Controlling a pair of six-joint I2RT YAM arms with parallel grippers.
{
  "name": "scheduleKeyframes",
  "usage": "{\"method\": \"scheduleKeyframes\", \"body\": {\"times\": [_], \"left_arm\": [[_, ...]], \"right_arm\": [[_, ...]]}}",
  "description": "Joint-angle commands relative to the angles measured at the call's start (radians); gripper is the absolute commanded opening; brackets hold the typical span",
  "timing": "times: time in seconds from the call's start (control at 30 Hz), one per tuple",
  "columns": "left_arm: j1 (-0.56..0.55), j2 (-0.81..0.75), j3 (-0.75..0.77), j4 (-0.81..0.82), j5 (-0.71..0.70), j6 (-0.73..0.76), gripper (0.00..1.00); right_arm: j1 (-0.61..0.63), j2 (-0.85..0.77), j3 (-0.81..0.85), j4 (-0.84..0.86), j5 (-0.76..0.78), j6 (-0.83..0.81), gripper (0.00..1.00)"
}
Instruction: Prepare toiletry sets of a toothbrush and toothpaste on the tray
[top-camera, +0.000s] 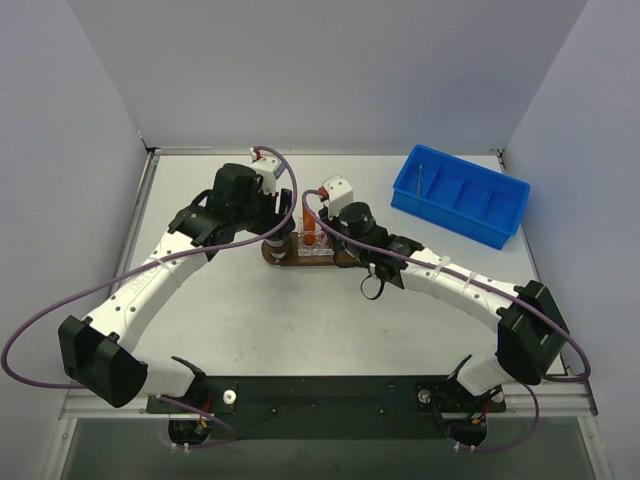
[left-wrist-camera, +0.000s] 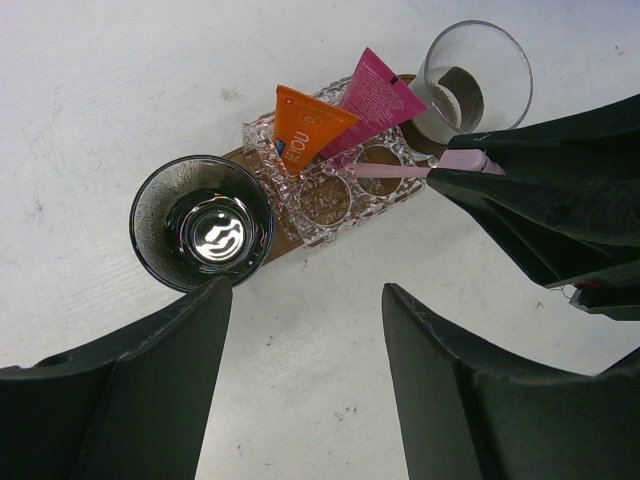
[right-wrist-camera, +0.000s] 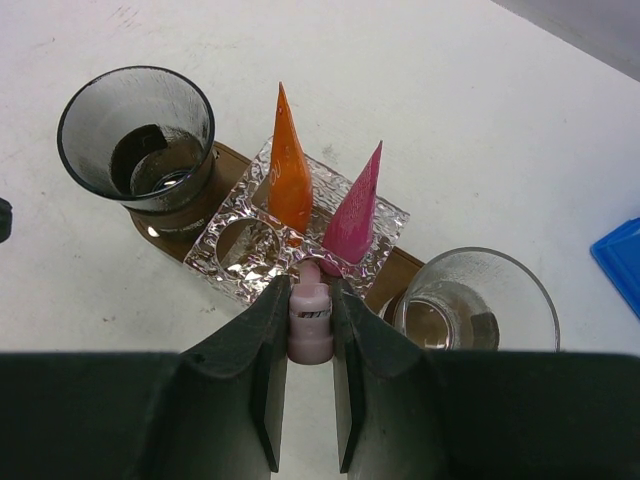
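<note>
The dark-brown tray (right-wrist-camera: 400, 268) carries a clear faceted holder (right-wrist-camera: 245, 250) with a glass at each end. The orange toothpaste (right-wrist-camera: 289, 175) and the magenta toothpaste (right-wrist-camera: 355, 210) stand cap-down in the holder's back holes. My right gripper (right-wrist-camera: 311, 285) is shut on the pale-pink toothbrush (right-wrist-camera: 311, 322), whose lower end points into a front hole. In the left wrist view the toothbrush (left-wrist-camera: 400, 170) runs from the right gripper's fingers to the holder (left-wrist-camera: 330, 195). My left gripper (left-wrist-camera: 305, 295) hangs open over bare table just beside the tray, with nothing between its fingers.
A dark smoked glass (left-wrist-camera: 203, 222) stands on one end of the tray and a clear glass (left-wrist-camera: 475, 80) on the other. A blue plastic bin (top-camera: 460, 195) with compartments sits at the back right. Both arms crowd the tray (top-camera: 285, 258) at mid-table.
</note>
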Motion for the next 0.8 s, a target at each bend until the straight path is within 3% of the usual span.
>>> {"method": "scheduleKeyframes", "body": {"times": [0.0,0.43,0.77], "left_arm": [[0.009,-0.009,0.034,0.013,0.005,-0.001,0.72],[0.009,-0.006,0.032,0.014,0.007,0.001,0.72],[0.010,-0.005,0.034,0.013,0.007,-0.001,0.72]], "right_arm": [[0.014,0.006,0.003,-0.006,0.037,-0.003,0.09],[0.026,-0.007,0.026,-0.071,0.076,0.001,0.34],[0.027,-0.007,0.044,-0.091,0.081,0.008,0.39]]}}
